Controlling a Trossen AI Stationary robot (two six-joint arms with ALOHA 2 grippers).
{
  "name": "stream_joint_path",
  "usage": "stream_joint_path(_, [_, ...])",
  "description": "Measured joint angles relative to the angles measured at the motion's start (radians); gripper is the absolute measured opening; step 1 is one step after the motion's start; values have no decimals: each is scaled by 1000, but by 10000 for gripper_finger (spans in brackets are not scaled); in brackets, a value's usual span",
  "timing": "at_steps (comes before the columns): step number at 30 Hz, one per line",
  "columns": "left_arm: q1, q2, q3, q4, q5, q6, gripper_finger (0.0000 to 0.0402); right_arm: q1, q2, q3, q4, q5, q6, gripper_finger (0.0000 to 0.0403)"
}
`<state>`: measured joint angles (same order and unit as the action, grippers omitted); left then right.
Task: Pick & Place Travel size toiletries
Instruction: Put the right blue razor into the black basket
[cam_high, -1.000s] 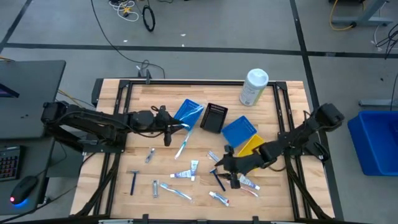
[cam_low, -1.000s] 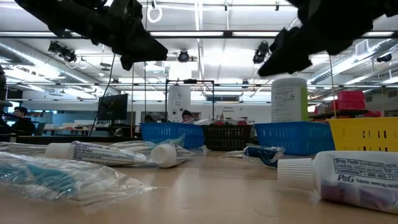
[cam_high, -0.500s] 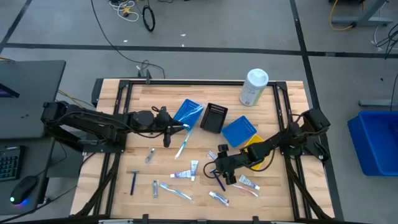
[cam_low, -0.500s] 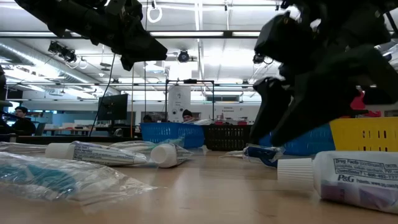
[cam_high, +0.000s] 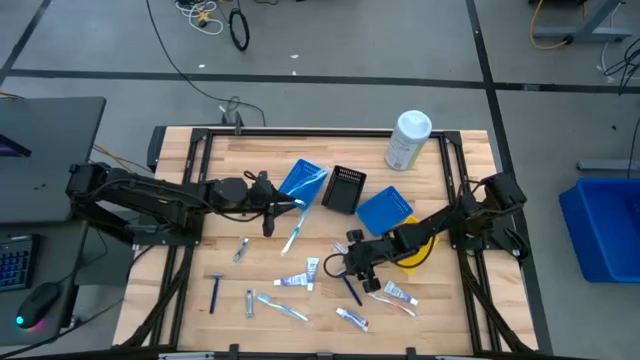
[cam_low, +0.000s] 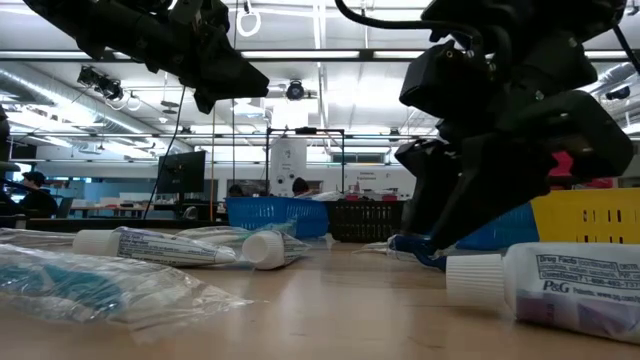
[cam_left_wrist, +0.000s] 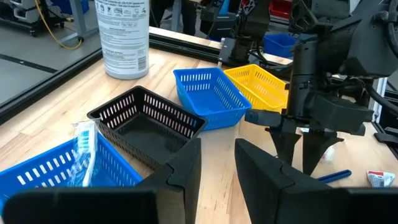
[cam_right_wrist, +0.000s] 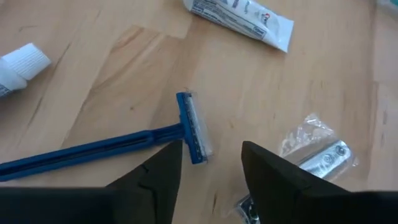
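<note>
Because the bench (cam_high: 180, 290) is crowded, the right gripper (cam_right_wrist: 210, 155), jaws parted low over the blue razor (cam_right_wrist: 124, 144) at five o'clock of centre, may pin its flat head or nudge the nearby toothpaste tube (cam_right_wrist: 239, 20); left gripper (cam_left_wrist: 217, 158) hovers partly closed at ten o'clock.

A light wooden table (cam_high: 190, 300) carries a white canister (cam_high: 408, 140) at its far edge, with two blue trays (cam_high: 303, 180) (cam_high: 385, 210), a black tray (cam_high: 345, 189) and a yellow tray (cam_high: 412, 250) near the middle. Toothpaste tubes (cam_high: 298, 281), wrapped toothbrushes (cam_high: 283, 309) and blue razors (cam_high: 214, 292) lie scattered over the near half. One small wrapped item (cam_high: 241, 250) on the left is probably a nail clipper.
</note>
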<state>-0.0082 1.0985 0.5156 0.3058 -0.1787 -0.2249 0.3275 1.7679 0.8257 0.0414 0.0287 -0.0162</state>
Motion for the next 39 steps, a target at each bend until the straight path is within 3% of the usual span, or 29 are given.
stream_joint_path(13, [0,0,0,0,-3,0,105,-2,0,0,0,-51,-1,140])
stream_joint_path(31, [0,0,0,3,-20,3,105,-1,33,0,40,-31,-44,121])
stream_joint_path(39, [0,0,0,3,-19,4,105,-1,32,0,25,-32,-45,87])
